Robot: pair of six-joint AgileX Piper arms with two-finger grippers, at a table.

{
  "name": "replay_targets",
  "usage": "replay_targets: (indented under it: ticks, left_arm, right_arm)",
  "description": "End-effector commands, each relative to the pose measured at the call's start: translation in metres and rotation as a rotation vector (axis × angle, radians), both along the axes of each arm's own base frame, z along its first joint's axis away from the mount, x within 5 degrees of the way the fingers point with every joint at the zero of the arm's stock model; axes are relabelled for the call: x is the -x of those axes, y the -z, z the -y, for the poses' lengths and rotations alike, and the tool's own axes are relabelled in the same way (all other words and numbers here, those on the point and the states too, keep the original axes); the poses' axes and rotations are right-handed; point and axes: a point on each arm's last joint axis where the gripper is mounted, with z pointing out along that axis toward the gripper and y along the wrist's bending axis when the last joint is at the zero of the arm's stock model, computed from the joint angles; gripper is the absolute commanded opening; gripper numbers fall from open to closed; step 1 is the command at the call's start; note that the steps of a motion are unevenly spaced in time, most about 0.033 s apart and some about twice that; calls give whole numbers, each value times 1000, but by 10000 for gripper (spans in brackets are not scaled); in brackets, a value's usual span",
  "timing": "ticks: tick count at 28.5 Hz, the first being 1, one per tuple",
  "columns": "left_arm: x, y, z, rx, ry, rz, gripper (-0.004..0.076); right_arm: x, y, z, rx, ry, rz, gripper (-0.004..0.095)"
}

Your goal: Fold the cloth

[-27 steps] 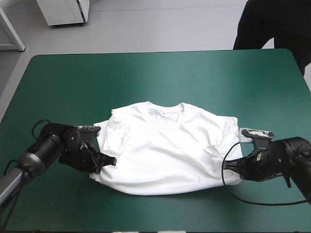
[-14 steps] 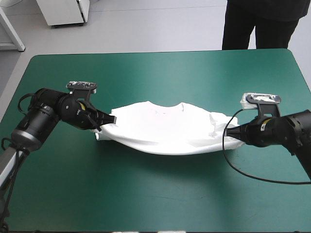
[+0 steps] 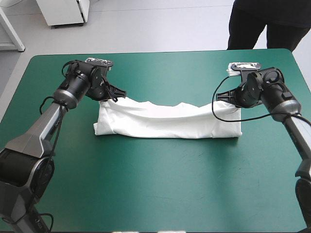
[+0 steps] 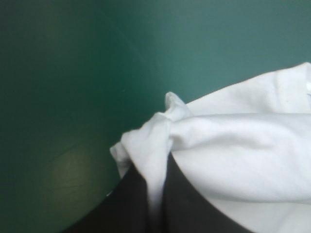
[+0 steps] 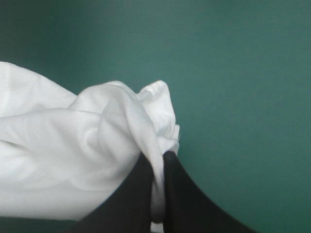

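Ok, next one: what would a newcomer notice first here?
The white T-shirt, doubled into a long band across the middle of the teal-green table. The left end effector pinches its far left corner, the right end effector its far right corner, both shut on the fabric.

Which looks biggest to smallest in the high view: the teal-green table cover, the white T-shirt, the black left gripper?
Largest to smallest:
1. Teal-green table cover
2. white T-shirt
3. black left gripper

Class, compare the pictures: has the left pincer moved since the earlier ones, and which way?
Yes. The left pincer, shut on the T-shirt, has travelled toward the far edge of the table, pulling the hem along.
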Motion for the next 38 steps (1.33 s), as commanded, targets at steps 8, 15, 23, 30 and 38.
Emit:
replay_targets:
  ticks: [8, 15, 23, 30, 38]
  left_arm:
    - [-30, 26, -1, 8, -18, 28, -22]
    - [-37, 39, 2, 5, -6, 21, -22]
    - [-30, 29, 5, 18, 80, -11, 121]
    - [-25, -2, 4, 12, 88, -26, 524]
    - [-19, -38, 21, 92, 203, 41, 265]
  right_arm:
    - [-38, 25, 0, -56, 12, 37, -17]
    - [-46, 31, -1, -51, 11, 11, -16]
    - [-47, 3, -4, -51, -39, 27, 297]
    - [-46, -14, -3, -55, -37, 34, 488]
    - [-39, -21, -1, -41, -35, 26, 478]
